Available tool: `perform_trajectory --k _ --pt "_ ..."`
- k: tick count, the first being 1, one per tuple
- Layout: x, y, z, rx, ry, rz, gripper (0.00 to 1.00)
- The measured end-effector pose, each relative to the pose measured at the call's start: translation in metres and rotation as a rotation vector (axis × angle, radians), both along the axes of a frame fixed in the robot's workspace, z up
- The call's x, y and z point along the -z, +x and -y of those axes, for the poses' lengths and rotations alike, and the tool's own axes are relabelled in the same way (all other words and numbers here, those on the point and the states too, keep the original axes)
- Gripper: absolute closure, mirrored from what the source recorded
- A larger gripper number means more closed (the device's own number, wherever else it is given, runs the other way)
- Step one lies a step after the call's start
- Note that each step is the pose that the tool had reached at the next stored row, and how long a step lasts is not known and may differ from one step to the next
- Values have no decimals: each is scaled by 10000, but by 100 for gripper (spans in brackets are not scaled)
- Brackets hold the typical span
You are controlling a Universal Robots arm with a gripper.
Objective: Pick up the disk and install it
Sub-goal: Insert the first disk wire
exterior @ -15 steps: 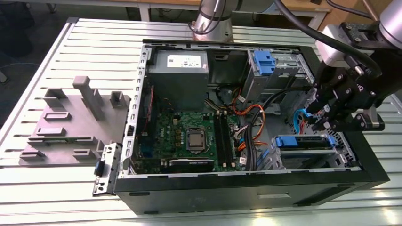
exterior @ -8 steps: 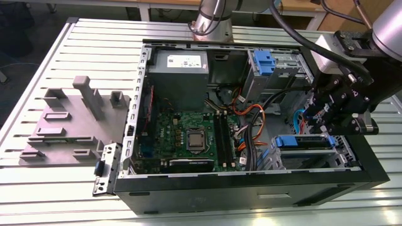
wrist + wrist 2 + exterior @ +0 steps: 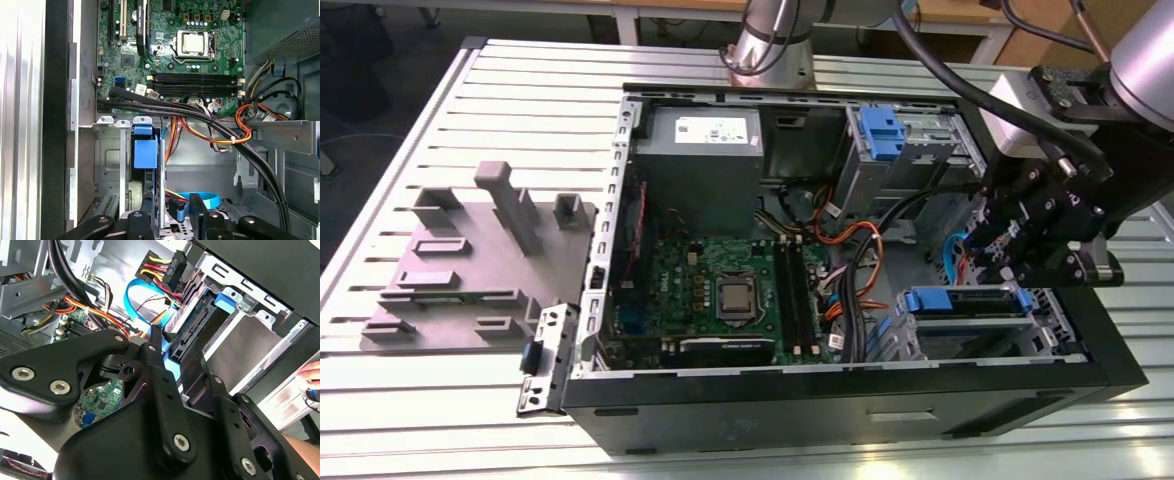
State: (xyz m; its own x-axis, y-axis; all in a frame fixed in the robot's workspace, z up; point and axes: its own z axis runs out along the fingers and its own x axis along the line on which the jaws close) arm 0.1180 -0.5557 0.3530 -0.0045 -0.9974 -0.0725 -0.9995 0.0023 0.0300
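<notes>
Your gripper [image 3: 177,352] straddles the disk [image 3: 196,329], jaws one each side of its connector end, close in; can't tell if they pinch. Disk stands on edge in the metal drive bay [image 3: 252,335], w/ mobo [image 3: 95,400] beyond.

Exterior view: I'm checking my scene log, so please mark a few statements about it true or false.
The computer case lies open on the slatted table. True.
The gripper hangs outside the case. False: it is at the drive cage, inside the case on the exterior view's right.
The disk sits in that cage by the gripper. True.
The grey fixture plate lies inside the case. False: it lies on the table, on the exterior view's left.
</notes>
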Motion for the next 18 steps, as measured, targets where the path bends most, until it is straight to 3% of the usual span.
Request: perform_trajectory --k 4,7,18 --pt "0 0 0 0 0 0 65" --pt "1 0 0 0 0 0 84" --pt "3 0 7 0 2 0 84"
